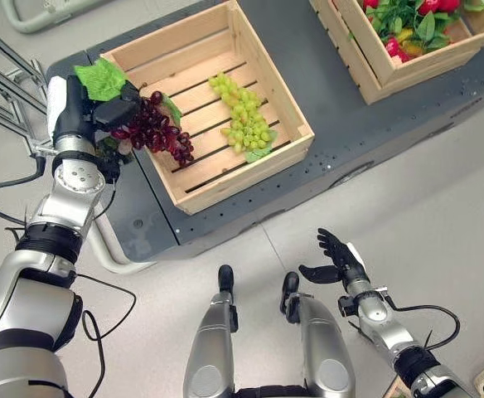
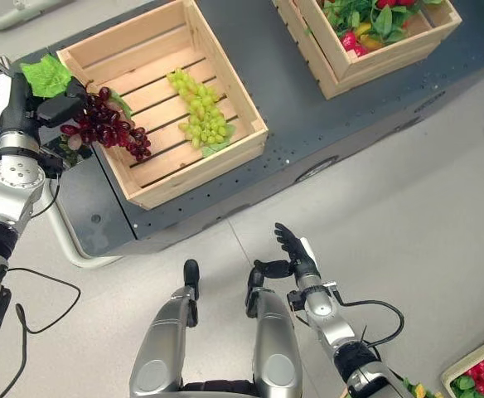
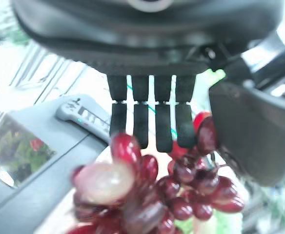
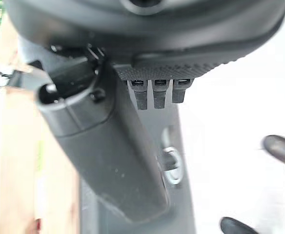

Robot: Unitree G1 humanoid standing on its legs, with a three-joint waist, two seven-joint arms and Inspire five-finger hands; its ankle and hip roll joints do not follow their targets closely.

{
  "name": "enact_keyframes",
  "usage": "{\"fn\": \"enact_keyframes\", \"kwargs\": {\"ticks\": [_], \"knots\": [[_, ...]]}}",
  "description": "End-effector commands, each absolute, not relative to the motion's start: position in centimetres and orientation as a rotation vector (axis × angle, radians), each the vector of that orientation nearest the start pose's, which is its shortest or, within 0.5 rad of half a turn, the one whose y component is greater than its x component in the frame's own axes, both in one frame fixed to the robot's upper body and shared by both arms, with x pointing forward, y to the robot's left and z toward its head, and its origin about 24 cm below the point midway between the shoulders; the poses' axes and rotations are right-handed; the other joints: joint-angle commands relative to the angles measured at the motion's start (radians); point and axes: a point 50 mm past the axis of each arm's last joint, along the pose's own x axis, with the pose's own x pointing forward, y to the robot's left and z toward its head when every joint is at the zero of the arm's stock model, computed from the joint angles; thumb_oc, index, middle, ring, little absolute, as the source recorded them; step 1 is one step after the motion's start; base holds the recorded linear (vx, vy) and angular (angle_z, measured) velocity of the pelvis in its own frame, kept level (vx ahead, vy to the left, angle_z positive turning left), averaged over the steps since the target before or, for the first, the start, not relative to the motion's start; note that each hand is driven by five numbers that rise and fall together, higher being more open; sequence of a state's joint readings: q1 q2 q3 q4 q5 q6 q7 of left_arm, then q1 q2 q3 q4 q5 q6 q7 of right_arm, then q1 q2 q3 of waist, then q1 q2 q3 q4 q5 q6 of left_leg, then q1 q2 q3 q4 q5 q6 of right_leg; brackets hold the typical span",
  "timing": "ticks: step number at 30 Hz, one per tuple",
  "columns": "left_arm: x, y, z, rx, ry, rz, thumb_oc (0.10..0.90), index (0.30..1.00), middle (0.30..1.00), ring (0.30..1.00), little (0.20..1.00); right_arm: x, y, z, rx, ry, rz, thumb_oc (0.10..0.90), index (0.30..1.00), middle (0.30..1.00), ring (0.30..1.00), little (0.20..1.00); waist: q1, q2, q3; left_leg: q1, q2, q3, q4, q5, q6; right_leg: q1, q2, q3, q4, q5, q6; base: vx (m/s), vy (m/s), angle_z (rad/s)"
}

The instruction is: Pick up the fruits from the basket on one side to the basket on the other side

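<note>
Holding the red grapes [image 1: 155, 133] in my left robot hand [image 1: 101, 108], I have them hanging over the left wall of the near wooden crate [image 1: 263, 70], with the thumb and fingers curled round the top of the bunch by its green leaf [image 1: 101, 79]. In the left wrist view the grapes [image 3: 172, 195] dangle just past the fingers [image 3: 147, 122]. A bunch of green grapes [image 1: 242, 116] lies on the slats inside that crate. A second crate [image 1: 391, 79], full of red fruit and leaves, sits further along the dark bench [image 1: 375, 124]. My right robot hand [image 1: 335, 259] hangs low over the floor, near the bench but well away from the crates, fingers spread and holding nothing. I think the next step is to move the bunch all the way over the slats and pass it to my right hand. What worries me is where the bunch is now: part of it hangs right above the crate wall. If I let go here, it could catch on the wall and tip out onto the bench. The bunch is floppy, so it may swing when I move, and a fast move could shake it loose. Grapes could also snag on my fingers when I let go.
</note>
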State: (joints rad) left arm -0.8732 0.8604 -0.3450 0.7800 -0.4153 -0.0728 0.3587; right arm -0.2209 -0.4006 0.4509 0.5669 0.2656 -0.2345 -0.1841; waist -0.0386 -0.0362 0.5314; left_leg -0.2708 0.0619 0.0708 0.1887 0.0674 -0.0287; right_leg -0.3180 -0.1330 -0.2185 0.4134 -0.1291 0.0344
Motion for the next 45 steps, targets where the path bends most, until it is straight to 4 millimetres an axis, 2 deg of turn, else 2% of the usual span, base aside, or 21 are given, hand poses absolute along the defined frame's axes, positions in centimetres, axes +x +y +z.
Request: {"fn": "enact_keyframes", "kwargs": {"ticks": [1, 4, 7, 9, 12, 15, 19, 21, 23, 25, 34, 38, 45], "knots": [[34.9, 31.7, 27.6, 0.212, -0.572, 0.585, 0.4, 0.3, 0.3, 0.3, 0.3, 27.3, -17.2, 0.6, -0.321, 0.026, 0.117, 0.8, 0.9, 0.9, 0.9, 0.9, -0.026, 0.043, -0.125, 0.079, -0.018, 0.037, 0.075, -0.142, 0.0, 0.111, -0.055, 0.061, -0.126, 0.063, 0.064, 0.11, 0.043, -0.1], [34.9, 31.3, 27.0, 0.1, -0.577, 0.556, 0.4, 0.3, 0.3, 0.3, 0.3, 27.0, -16.4, 1.5, -0.3, -0.023, 0.193, 0.8, 0.9, 0.9, 0.9, 0.9, -0.033, 0.055, -0.167, 0.136, -0.021, 0.038, 0.045, -0.148, -0.005, 0.175, -0.057, 0.055, -0.167, 0.061, 0.064, 0.12, 0.037, -0.06], [35.0, 30.8, 26.5, 0.06, -0.581, 0.53, 0.4, 0.3, 0.3, 0.3, 0.3, 26.9, -15.6, 2.2, -0.275, -0.072, 0.247, 0.8, 0.9, 0.9, 0.9, 0.9, -0.035, 0.061, -0.19, 0.164, -0.022, 0.036, 0.024, -0.149, -0.007, 0.206, -0.058, 0.054, -0.192, 0.063, 0.065, 0.09, 0.018, -0.03], [35.2, 29.9, 25.8, 0.024, -0.581, 0.487, 0.4, 0.3, 0.3, 0.3, 0.3, 26.9, -14.4, 3.5, -0.247, -0.145, 0.317, 0.8, 0.9, 0.9, 0.9, 0.9, -0.037, 0.07, -0.224, 0.209, -0.025, 0.035, -0.013, -0.147, -0.01, 0.251, -0.056, 0.054, -0.228, 0.066, 0.068, 0.13, 0.01, -0.03], [35.4, 29.0, 25.4, 0.028, -0.577, 0.45, 0.4, 0.3, 0.3, 0.3, 0.3, 27.1, -13.4, 5.0, -0.224, -0.213, 0.359, 0.8, 0.9, 0.9, 0.9, 0.9, -0.032, 0.078, -0.257, 0.242, -0.026, 0.032, -0.047, -0.142, -0.013, 0.287, -0.057, 0.051, -0.26, 0.075, 0.073, 0.08, -0.013, 0.02], [36.0, 27.7, 25.0, 0.05, -0.56, 0.371, 0.4, 0.3, 0.3, 0.3, 0.3, 27.8, -11.9, 7.4, -0.168, -0.296, 0.409, 0.8, 0.9, 0.9, 0.9, 0.9, -0.021, 0.085, -0.306, 0.285, -0.027, 0.026, -0.102, -0.129, -0.018, 0.331, -0.053, 0.045, -0.309, 0.094, 0.08, 0.08, -0.054, -0.01], [36.5, 26.7, 24.8, 0.091, -0.535, 0.265, 0.4, 0.3, 0.3, 0.3, 0.3, 28.4, -10.7, 9.2, -0.118, -0.308, 0.469, 0.8, 0.9, 0.9, 0.9, 0.9, -0.008, 0.089, -0.346, 0.316, -0.025, 0.019, -0.15, -0.113, -0.024, 0.368, -0.05, 0.037, -0.356, 0.111, 0.084, 0.07, -0.064, 0.03], [36.6, 26.0, 24.9, 0.118, -0.536, 0.203, 0.4, 0.3, 0.3, 0.3, 0.3, 28.7, -10.2, 9.9, -0.078, -0.302, 0.497, 0.8, 0.9, 0.9, 0.9, 0.9, 0.0, 0.089, -0.362, 0.326, -0.024, 0.015, -0.167, -0.105, -0.026, 0.382, -0.049, 0.032, -0.374, 0.119, 0.086, 0.05, -0.074, 0.0], [36.8, 24.4, 25.4, 0.156, -0.54, 0.086, 0.4, 0.3, 0.3, 0.3, 0.3, 29.3, -9.3, 11.5, -0.04, -0.317, 0.542, 0.8, 0.9, 0.9, 0.9, 0.9, 0.014, 0.089, -0.387, 0.344, -0.021, 0.007, -0.199, -0.092, -0.031, 0.405, -0.047, 0.022, -0.409, 0.134, 0.089, 0.04, -0.103, 0.04], [37.0, 23.7, 25.5, 0.178, -0.54, 0.047, 0.4, 0.3, 0.3, 0.3, 0.3, 29.7, -8.9, 12.2, -0.043, -0.332, 0.551, 0.8, 0.9, 0.9, 0.9, 0.9, 0.021, 0.089, -0.395, 0.351, -0.019, 0.005, -0.212, -0.085, -0.033, 0.414, -0.045, 0.018, -0.422, 0.14, 0.09, 0.02, -0.076, 0.02], [37.8, 19.9, 26.9, 0.278, -0.56, -0.146, 0.4, 0.3, 0.3, 0.3, 0.3, 33.3, -6.5, 18.0, -0.039, -0.365, 0.564, 0.8, 0.9, 0.9, 0.9, 0.9, 0.068, 0.081, -0.446, 0.363, -0.008, -0.023, -0.271, -0.052, -0.05, 0.457, -0.038, -0.023, -0.491, 0.17, 0.094, -0.01, -0.069, 0.09], [37.9, 18.6, 27.7, 0.276, -0.585, -0.208, 0.4, 0.3, 0.3, 0.3, 0.3, 34.2, -5.9, 19.0, -0.015, -0.335, 0.572, 0.8, 0.9, 0.9, 0.9, 0.9, 0.079, 0.073, -0.46, 0.36, -0.01, -0.033, -0.272, -0.05, -0.05, 0.459, -0.039, -0.031, -0.493, 0.17, 0.095, -0.02, -0.032, 0.06], [37.5, 15.5, 29.2, 0.26, -0.64, -0.332, 0.4, 0.3, 0.3, 0.3, 0.3, 35.7, -5.1, 17.6, 0.168, -0.143, 0.627, 0.8, 0.9, 0.9, 0.9, 0.9, 0.101, 0.063, -0.48, 0.365, -0.004, -0.035, -0.272, -0.054, -0.049, 0.472, -0.044, -0.043, -0.495, 0.165, 0.094, 0.01, -0.021, 0.09]]}}
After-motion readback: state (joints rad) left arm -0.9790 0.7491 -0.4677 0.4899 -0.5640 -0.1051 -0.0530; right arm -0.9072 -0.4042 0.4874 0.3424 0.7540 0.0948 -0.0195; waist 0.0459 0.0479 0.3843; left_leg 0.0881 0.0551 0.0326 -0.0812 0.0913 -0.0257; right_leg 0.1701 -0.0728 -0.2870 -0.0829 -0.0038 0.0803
